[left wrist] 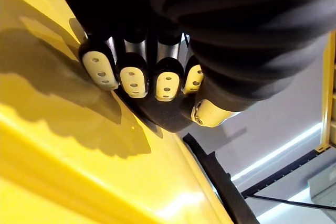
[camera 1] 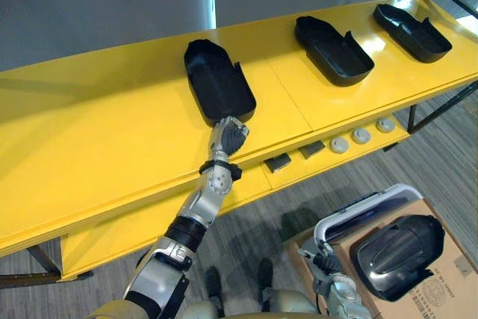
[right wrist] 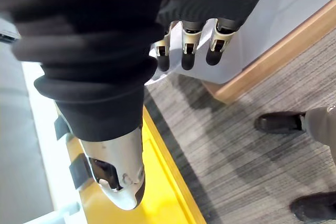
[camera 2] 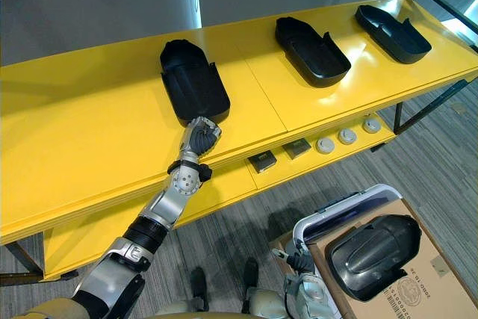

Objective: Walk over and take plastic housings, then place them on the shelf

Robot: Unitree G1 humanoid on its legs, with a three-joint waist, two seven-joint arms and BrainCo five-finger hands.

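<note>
While on shelf (camera 1: 112,132), housing (camera 1: 218,84) end against closed fingers (left wrist: 131,80).

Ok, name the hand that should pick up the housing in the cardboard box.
Right. The right hand hangs beside the box with the spare housing; the left hand pushes against a shelf housing.

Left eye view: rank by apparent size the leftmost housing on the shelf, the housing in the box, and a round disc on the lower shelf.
1. Leftmost housing and boxed housing: about alike; the boxed one seems nearer the camera, so unranked.
2. Round disc: clearly smallest.
</note>
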